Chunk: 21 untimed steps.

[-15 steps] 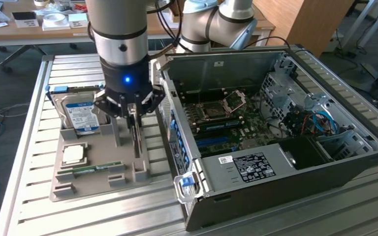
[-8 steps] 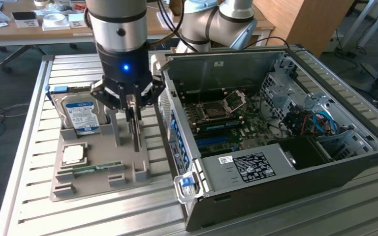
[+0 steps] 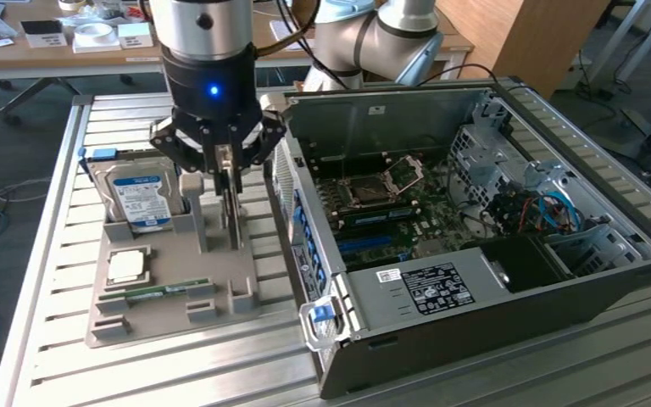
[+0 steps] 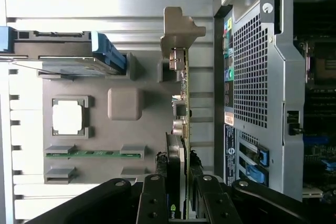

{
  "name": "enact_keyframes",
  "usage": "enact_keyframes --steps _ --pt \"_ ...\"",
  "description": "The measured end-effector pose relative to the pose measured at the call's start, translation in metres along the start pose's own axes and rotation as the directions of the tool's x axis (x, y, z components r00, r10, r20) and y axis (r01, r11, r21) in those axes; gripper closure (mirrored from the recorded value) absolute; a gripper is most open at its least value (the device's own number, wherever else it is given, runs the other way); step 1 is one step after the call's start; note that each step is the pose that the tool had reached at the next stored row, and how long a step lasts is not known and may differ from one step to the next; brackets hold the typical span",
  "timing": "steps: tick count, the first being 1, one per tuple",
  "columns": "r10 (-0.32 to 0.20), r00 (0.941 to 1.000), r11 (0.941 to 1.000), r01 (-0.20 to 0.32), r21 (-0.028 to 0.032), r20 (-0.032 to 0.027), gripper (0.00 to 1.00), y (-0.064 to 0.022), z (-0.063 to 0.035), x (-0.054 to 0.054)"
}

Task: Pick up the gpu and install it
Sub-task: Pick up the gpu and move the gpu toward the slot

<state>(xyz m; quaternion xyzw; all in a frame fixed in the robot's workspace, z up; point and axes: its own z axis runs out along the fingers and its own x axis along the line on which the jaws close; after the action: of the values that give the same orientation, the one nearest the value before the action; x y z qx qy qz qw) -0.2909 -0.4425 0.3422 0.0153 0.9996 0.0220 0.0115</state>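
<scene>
Grey plastic tray [image 3: 156, 326] lies on the slatted metal desk [image 3: 43, 339], at the exterior view's left of the open case [image 3: 597, 280]. The arm [image 3: 207, 42] comes straight down over the tray. Its jaws pinch the upper edge of the gpu [image 3: 233, 208], a thin dark card standing on edge. The card's lower end sits among the tray's posts; whether it still rests in its slot I cannot tell. Just beside it, toward the exterior view's left, the hard drive [image 3: 139, 199] stands upright in the tray. Nearer the camera a chip [image 3: 128, 265] lies flat and a green RAM stick [image 3: 167, 291] sits in its holder. The case lies on its side with the motherboard [image 3: 382, 203] exposed.

From the wrist, the gpu [image 4: 182, 129] shows edge-on, its beige bracket [image 4: 178, 30] at the end far from the jaws. Black fingers [image 4: 152, 203] stand one on each side of the card, pressed against it. The card runs between the tray [image 4: 157, 129] and the case's perforated rear panel [image 4: 252, 72], apart from the panel. On the tray are the hard drive [image 4: 68, 59] with its blue rail, the chip [image 4: 67, 117] and the RAM stick [image 4: 94, 154].
</scene>
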Motion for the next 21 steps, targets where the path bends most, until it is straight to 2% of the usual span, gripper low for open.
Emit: enact_keyframes --steps 8,21 --pt "0.000 1.0000 1.0000 0.000 0.0001 0.0000 0.73 0.0006 -0.0134 0.000" --pt "0.000 1.0000 1.0000 0.000 0.0001 0.0000 0.73 0.0023 -0.0522 -0.002"
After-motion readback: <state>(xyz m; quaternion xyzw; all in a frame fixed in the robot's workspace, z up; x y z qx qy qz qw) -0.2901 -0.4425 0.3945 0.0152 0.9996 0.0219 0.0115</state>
